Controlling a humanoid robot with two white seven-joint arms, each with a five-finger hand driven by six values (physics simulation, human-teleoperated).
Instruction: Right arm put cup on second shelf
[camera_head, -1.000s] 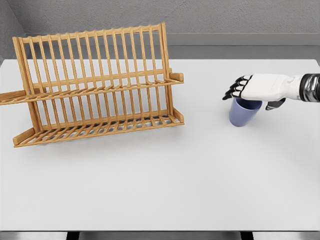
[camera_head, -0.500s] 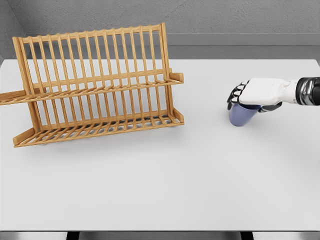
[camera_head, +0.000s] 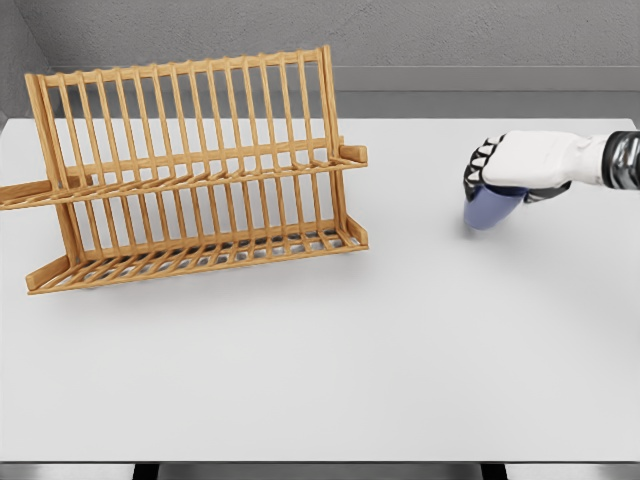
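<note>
A blue cup hangs just above the white table at the right, tilted, with my right hand shut on its rim from above. Only the cup's lower body shows below the curled fingers. The wooden dish rack stands at the left half of the table, with a lower shelf near the tabletop and a second shelf of slats halfway up. The hand and cup are well to the right of the rack, apart from it. My left arm is out of view.
The white table stretches wide in front of and between the rack and the cup. A grey wall and ledge run along the back edge.
The right hand's fingers closed on the cup's rim, then lifted it slightly up off the table; the cup now tilts.
</note>
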